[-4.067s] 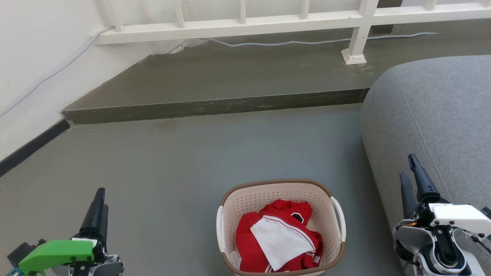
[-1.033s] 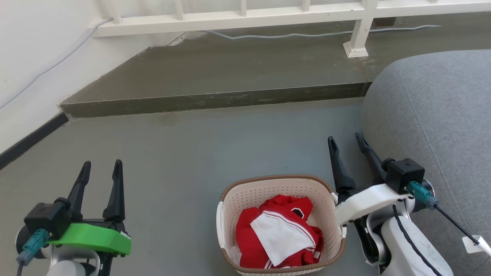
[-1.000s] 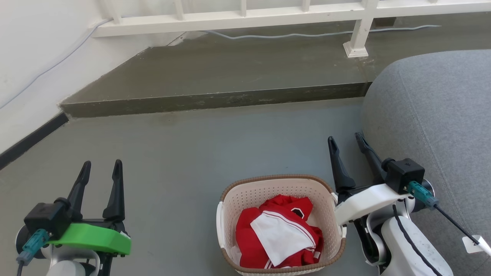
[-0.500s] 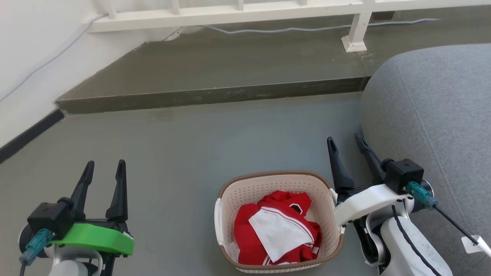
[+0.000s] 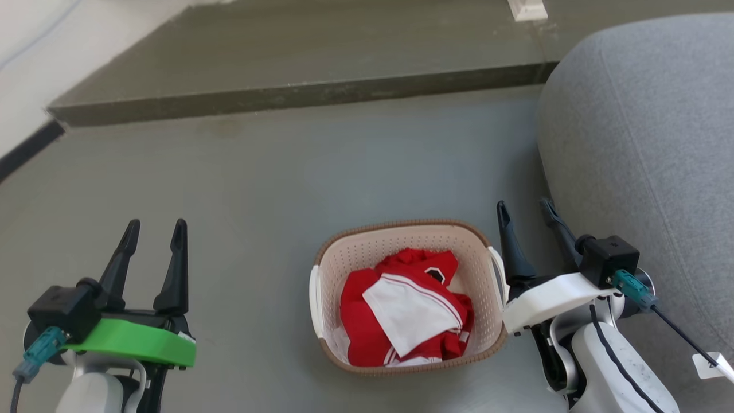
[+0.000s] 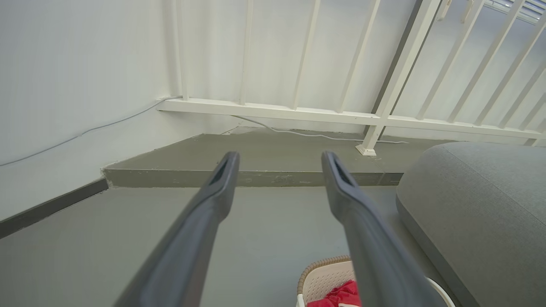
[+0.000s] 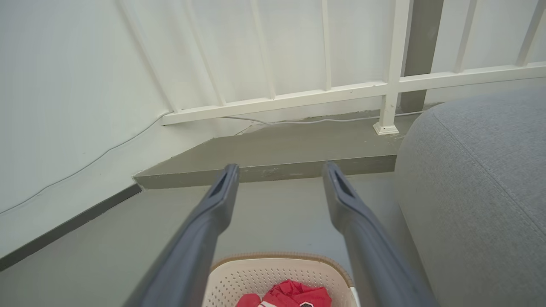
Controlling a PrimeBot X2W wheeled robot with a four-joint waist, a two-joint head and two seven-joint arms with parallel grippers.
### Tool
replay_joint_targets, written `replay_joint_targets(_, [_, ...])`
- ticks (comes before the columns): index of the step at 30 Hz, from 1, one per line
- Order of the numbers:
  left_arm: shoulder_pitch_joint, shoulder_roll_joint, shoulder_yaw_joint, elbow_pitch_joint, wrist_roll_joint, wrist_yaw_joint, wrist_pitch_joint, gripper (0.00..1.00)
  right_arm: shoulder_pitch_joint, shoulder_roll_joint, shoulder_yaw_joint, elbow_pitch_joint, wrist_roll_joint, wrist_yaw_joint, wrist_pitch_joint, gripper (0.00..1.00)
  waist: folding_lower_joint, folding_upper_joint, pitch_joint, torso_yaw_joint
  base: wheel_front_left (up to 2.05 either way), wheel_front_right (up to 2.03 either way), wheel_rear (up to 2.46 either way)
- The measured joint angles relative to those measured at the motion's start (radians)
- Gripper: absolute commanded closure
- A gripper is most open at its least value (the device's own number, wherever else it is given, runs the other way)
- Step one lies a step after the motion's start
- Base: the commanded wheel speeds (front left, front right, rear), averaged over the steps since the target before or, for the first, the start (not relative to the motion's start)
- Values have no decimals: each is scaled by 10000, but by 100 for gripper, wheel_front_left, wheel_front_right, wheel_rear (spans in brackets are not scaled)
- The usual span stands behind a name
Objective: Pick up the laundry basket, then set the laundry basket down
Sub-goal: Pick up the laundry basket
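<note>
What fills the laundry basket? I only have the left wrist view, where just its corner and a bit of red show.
Observer: It holds red clothing with a white garment lying on top; the laundry basket stands on the floor.
Operator: Is either gripper holding it?
Observer: No. The right gripper is open beside the right handle, gripping nothing.
Operator: And the left one?
Observer: The left gripper sits well off to the basket's left, apart from it.
</note>
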Motion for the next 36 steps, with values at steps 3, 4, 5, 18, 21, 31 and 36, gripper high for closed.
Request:
replay_joint_targets(3, [-176,213,-211,-61,-77,0,0,0,-21,0,46,-36,2,-151,0,0,0,0,370,-46,0,0,0])
replay_joint_targets(4, [-230,265,-249,-77,-151,0,0,0,-45,0,75,-59,2,-155,0,0,0,0,501,-62,0,0,0])
replay_joint_targets(5, [-278,314,-288,-98,-236,0,0,0,-90,0,113,-82,4,-169,0,0,0,0,630,-78,0,0,0])
replay_joint_targets(18, [-1323,1164,-1221,40,-1308,0,0,0,-925,0,199,-178,196,-403,-2,0,0,0,2403,-301,0,0,0])
replay_joint_targets(21, [-1574,1275,-1505,209,-1499,0,-2,0,-1062,-2,134,-13,259,-407,-2,0,1,0,2790,-346,0,0,0])
replay_joint_targets(31, [-2545,1507,-2644,771,-2399,0,0,0,-1260,12,-385,660,395,-414,-2,0,1,0,3966,-417,0,0,0])
replay_joint_targets(36, [-3077,1559,-3453,1108,-2755,-2,-2,0,-1556,6,-702,936,479,-414,-2,0,1,0,4521,-383,0,0,0])
